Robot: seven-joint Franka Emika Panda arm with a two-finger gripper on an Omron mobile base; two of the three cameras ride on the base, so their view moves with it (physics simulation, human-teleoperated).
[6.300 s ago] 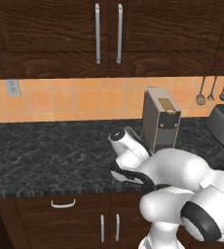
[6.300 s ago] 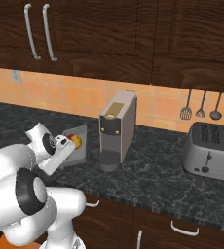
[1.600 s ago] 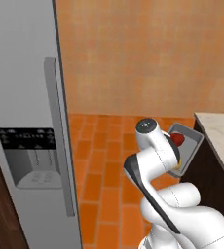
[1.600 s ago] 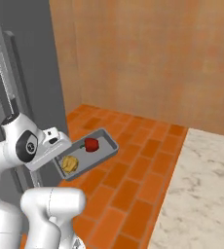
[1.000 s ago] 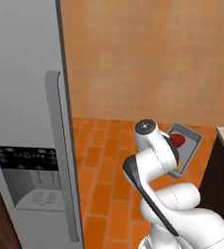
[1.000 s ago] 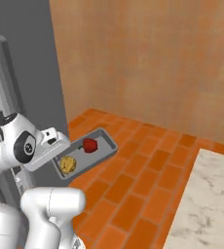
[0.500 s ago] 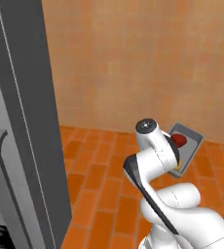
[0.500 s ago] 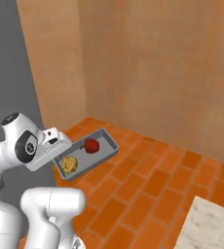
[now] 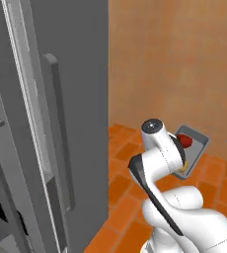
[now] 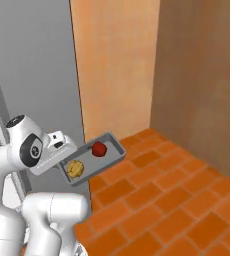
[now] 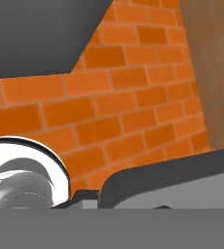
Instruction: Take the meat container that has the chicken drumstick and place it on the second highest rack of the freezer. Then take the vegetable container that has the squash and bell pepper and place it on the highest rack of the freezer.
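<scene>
the gripper [image 10: 62,148] carries the vegetable tray [image 10: 112,150] in the air over the floor [image 10: 177,200], just beside the freezer [image 10: 32,60]. the fingers sit at the tray's near short end, behind the wrist, and i cannot tell from the pictures how they stand, though the tray hanging level off the hand suggests they are clamped on its rim.

taking the freezer as the landmark: in the right base view the tray's long axis runs away from the hand and away from the freezer's side wall, with the squash [image 10: 75,169] at the end nearer the hand and the red pepper [image 10: 99,148] at the far end. in the left base view the tray [image 9: 198,143] shows past the arm, with the pepper [image 9: 184,142] on it, well off to the side of the freezer's long handle [image 9: 56,133]. judged from that, the tray points away from the freezer rather than toward its racks, so the coming move turns on swinging the tray's far end round to face the opening.

the tray is a shallow flat-bottomed grey rectangle with a low rim and rounded corners. the squash is a dull, lumpy yellow; the pepper is glossy and round. the freezer is smooth matt grey. the floor is orange brick with pale joints.
</scene>
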